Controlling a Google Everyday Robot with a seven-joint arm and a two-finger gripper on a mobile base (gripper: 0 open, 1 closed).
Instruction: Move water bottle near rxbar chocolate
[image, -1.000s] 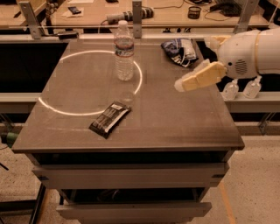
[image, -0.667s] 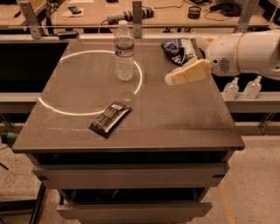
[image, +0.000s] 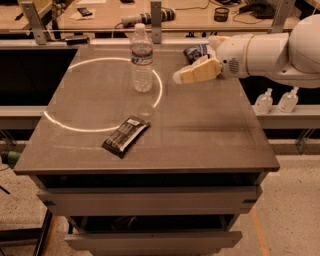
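The water bottle (image: 142, 59) stands upright at the back middle of the grey table (image: 210, 130), clear with a white cap and a red-and-white label. The rxbar chocolate (image: 126, 136), a flat black wrapper, lies near the table's front left, well in front of the bottle. My gripper (image: 181, 76) with pale yellow fingers reaches in from the right on a white arm. It hovers above the table a short way right of the bottle, not touching it, and holds nothing.
A blue-and-white chip bag (image: 196, 52) lies at the back right, partly hidden behind my gripper. Two small clear pump bottles (image: 264, 102) stand on a ledge beyond the table's right edge. A bright ring of light (image: 65, 125) marks the table's left half.
My gripper has moved left across the table's right side, from near the right edge toward the water bottle. The bottle and bar have not moved.
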